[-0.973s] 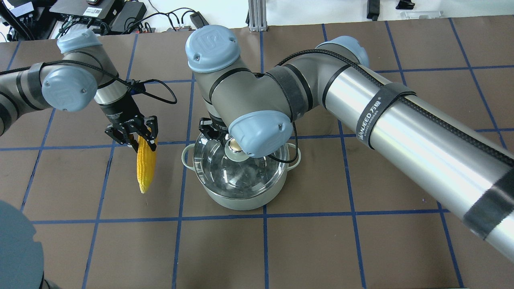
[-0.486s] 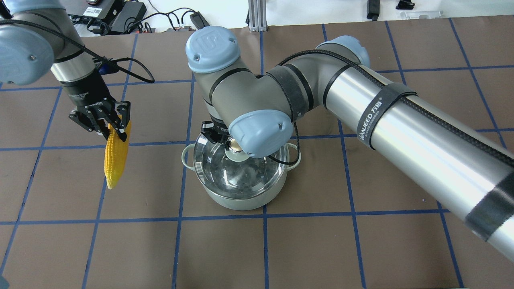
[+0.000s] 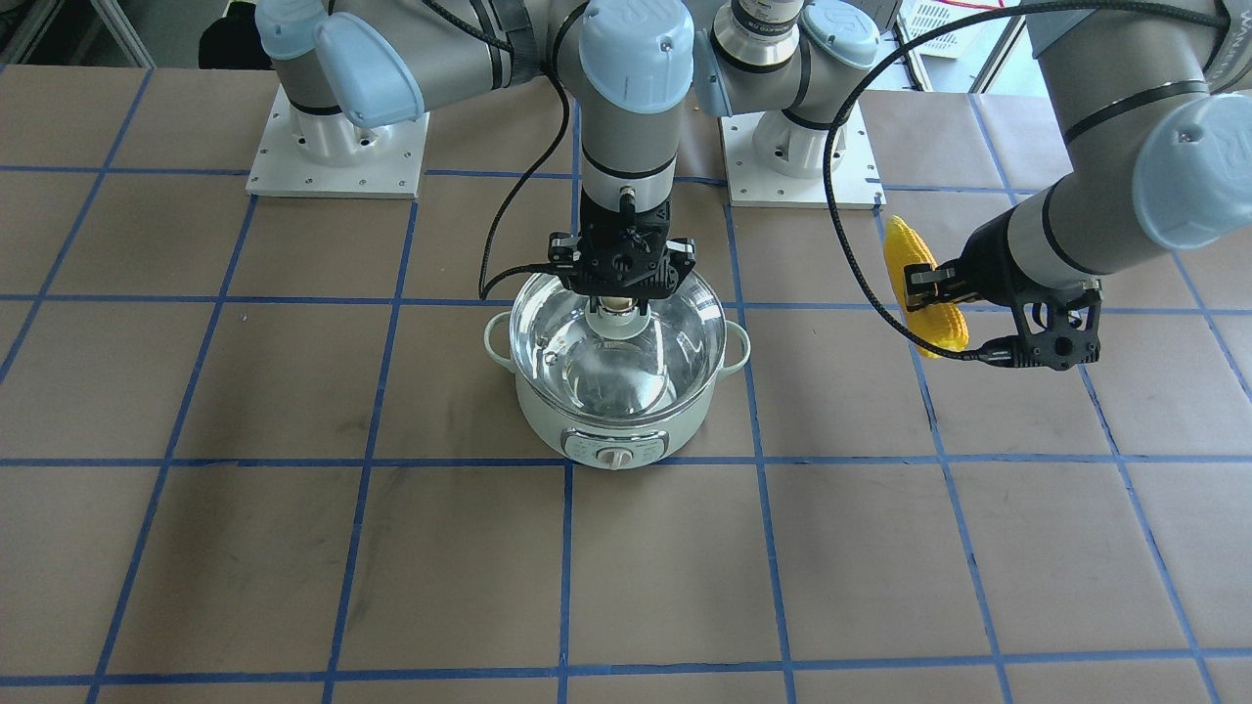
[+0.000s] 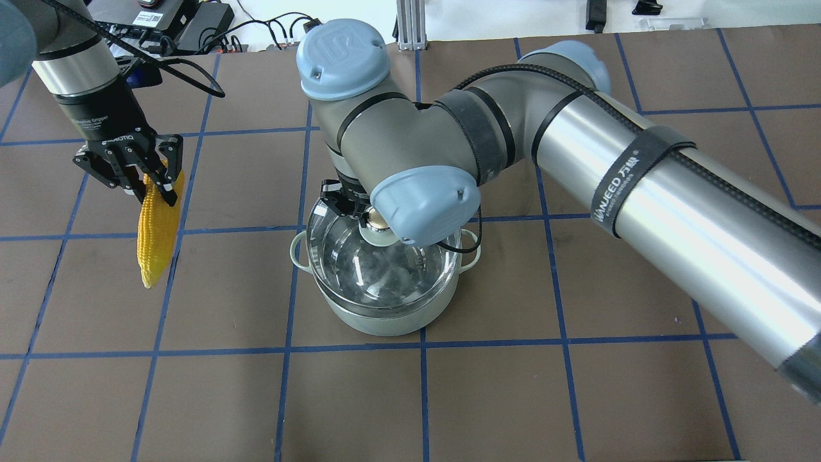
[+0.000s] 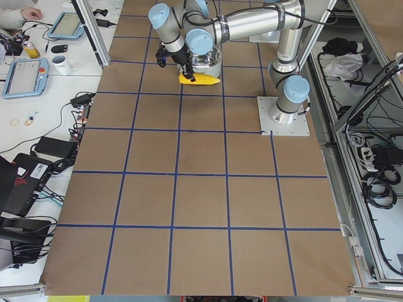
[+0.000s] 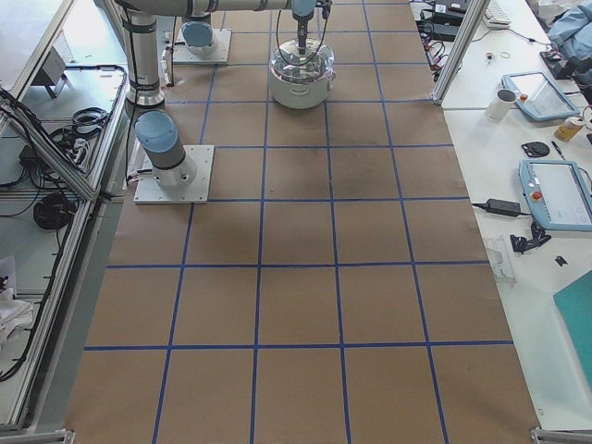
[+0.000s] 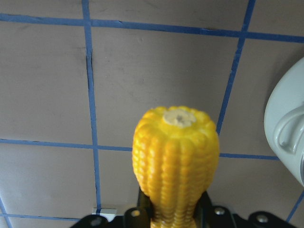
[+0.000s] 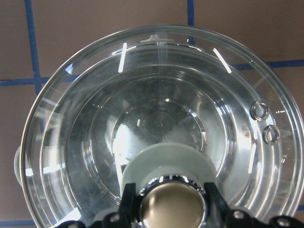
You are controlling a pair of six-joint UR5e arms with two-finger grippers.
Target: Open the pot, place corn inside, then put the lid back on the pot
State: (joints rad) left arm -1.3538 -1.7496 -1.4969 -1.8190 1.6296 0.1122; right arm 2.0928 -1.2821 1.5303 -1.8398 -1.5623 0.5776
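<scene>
The pale mint-green pot [image 3: 548, 422] stands mid-table, also in the overhead view [image 4: 378, 323]. The clear glass lid [image 3: 587, 367] is over its rim; I cannot tell whether it rests on it or is just raised. My right gripper [image 3: 618, 305] is shut on the lid's knob [image 8: 173, 206], directly above the pot. My left gripper [image 4: 154, 189] is shut on the thick end of the yellow corn [image 4: 155, 237] and holds it roughly level in the air, well to the pot's left. The corn also shows in the left wrist view [image 7: 175, 156].
The brown table cover [image 4: 449, 398] has a blue tape grid. My right arm's large elbow and forearm [image 4: 641, 186] span the overhead view above the pot. The arm bases [image 3: 337, 147] stand at the robot's side. Cables and electronics [image 4: 160, 19] lie beyond the far edge.
My left gripper has carried the corn up and to the left, farther from the pot. My right gripper has closed on the knob, and the arm and lid have shifted slightly.
</scene>
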